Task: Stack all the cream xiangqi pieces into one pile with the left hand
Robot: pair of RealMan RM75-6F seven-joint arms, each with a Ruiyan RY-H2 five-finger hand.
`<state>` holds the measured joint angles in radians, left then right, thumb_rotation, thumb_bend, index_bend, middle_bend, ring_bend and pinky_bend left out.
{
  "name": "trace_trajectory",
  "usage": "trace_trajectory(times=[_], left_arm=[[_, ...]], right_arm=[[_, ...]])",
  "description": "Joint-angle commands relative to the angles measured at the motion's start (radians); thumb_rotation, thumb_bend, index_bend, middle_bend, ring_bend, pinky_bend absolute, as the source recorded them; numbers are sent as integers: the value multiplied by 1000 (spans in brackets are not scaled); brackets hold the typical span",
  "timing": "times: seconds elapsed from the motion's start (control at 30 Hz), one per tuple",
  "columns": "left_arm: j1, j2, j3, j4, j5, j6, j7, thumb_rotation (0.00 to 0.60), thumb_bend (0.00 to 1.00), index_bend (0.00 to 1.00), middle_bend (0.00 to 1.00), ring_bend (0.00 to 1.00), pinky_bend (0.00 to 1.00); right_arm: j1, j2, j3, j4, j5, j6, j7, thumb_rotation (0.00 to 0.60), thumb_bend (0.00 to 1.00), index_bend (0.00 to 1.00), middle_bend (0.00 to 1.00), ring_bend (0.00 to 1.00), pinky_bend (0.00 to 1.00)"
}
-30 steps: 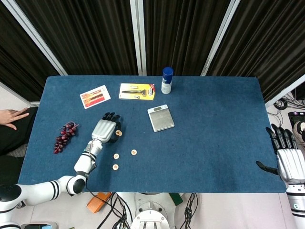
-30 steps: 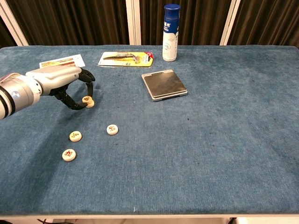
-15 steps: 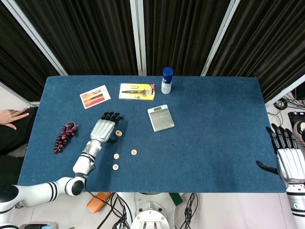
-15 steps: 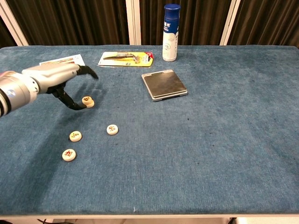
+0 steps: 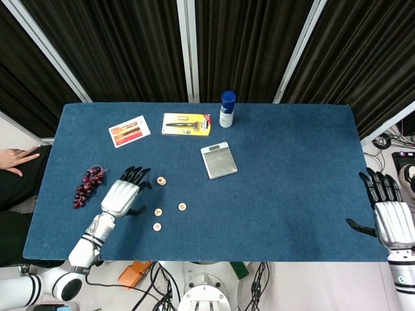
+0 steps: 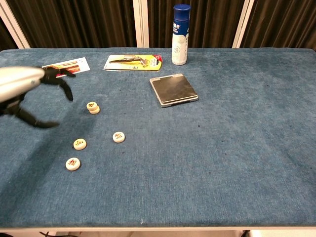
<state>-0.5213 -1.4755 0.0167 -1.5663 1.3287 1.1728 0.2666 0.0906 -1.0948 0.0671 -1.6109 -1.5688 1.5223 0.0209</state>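
Observation:
Cream xiangqi pieces lie on the blue table [image 5: 292, 181]. What looks like a short pile of two [image 5: 161, 181] [image 6: 92, 107] sits farthest back. Three single pieces lie nearer the front: one [image 5: 182, 207] [image 6: 118, 137], another [image 5: 158, 212] [image 6: 79, 143] and a third [image 5: 157, 227] [image 6: 72, 163]. My left hand [image 5: 120, 195] [image 6: 22, 89] hovers left of the pile, clear of it, fingers spread and holding nothing. My right hand [image 5: 391, 219] hangs open past the table's right front corner, seen only in the head view.
A blue-capped bottle [image 5: 226, 108], a yellow razor pack [image 5: 187, 124] and a card [image 5: 129, 131] line the back. A grey scale [image 5: 218, 160] lies mid-table. Dark grapes [image 5: 88, 184] sit left of my left hand. A person's hand [image 5: 19, 157] rests beyond the left edge.
My left hand has let go at the back pile, spread its fingers and drawn back to the left and toward the front. The pieces have stayed put.

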Motion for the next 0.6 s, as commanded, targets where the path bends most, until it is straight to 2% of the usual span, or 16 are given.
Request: trace_trajectory(times=[0.03,0.33,0.6], left_arm=[[26,-20,29,-6,47,19,-22,594,260,364,62,0,0],[14,-101,12,36,39,-36,19,592,272,387,62,0,0],[20,-137,0,70,13,-54,59,594,272,415,62,0,0]], right_arm=[[3,0,-1,-5,-5,-1,-6,600,98,0,0,0,70],[-2,5,-1,-11,-2,4,-11,600,98,0,0,0,70],[-6,5,-3,-3,0,8,0,600,98,0,0,0,70]])
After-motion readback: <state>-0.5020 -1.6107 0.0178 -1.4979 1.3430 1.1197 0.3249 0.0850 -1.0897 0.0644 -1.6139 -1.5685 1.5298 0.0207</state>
